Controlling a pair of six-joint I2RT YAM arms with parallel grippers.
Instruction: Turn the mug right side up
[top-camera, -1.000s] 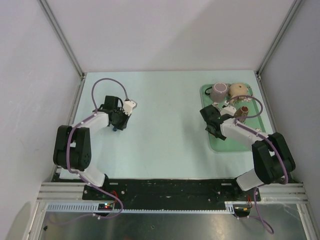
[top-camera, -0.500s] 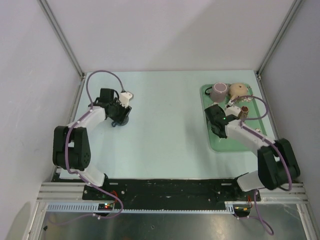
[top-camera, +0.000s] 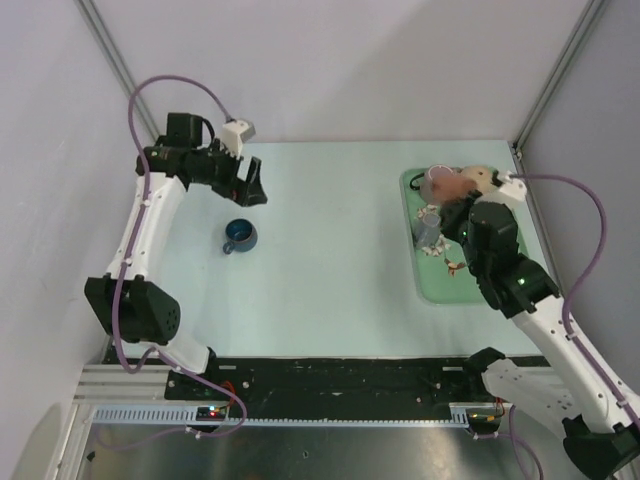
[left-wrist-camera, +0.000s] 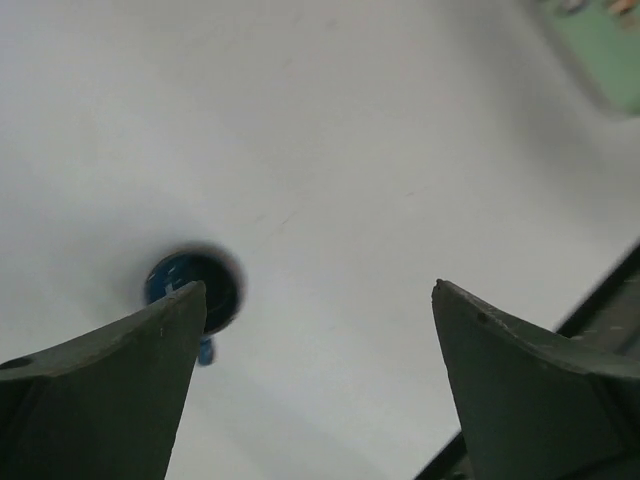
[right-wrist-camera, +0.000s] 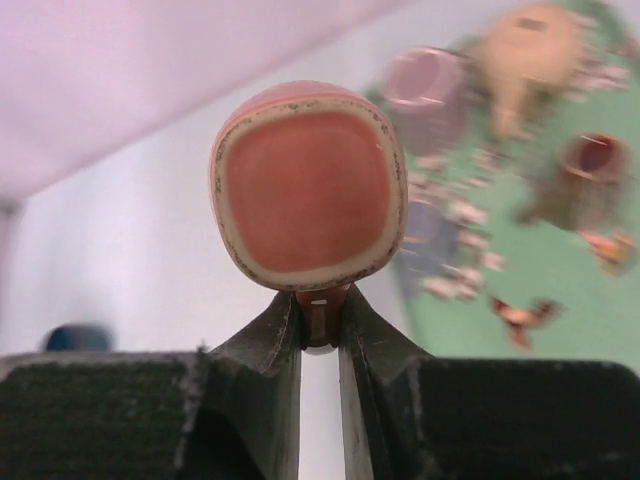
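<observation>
A dark blue mug (top-camera: 240, 236) stands alone on the table with its opening up; the left wrist view shows it (left-wrist-camera: 215, 280) far below. My left gripper (top-camera: 250, 190) (left-wrist-camera: 320, 290) hangs high above and behind it, open and empty. My right gripper (top-camera: 452, 200) (right-wrist-camera: 322, 320) is shut on the handle of a salmon-pink mug (right-wrist-camera: 310, 180), held in the air over the green tray (top-camera: 440, 285). One round, cream-rimmed end of that mug (top-camera: 448, 184) faces the wrist camera; I cannot tell whether it is the mouth or the base.
On the tray (right-wrist-camera: 590, 290) stand a purple mug (top-camera: 436, 176) (right-wrist-camera: 425, 85), a beige pot (top-camera: 482, 177) (right-wrist-camera: 525, 50), a brown cup (right-wrist-camera: 590, 170) and a patterned grey piece (top-camera: 428, 226). Frame posts and white walls close in the table on three sides.
My left gripper opened, let go of the blue mug and rose toward the back. My right gripper shut on the salmon mug's handle and lifted it off the tray.
</observation>
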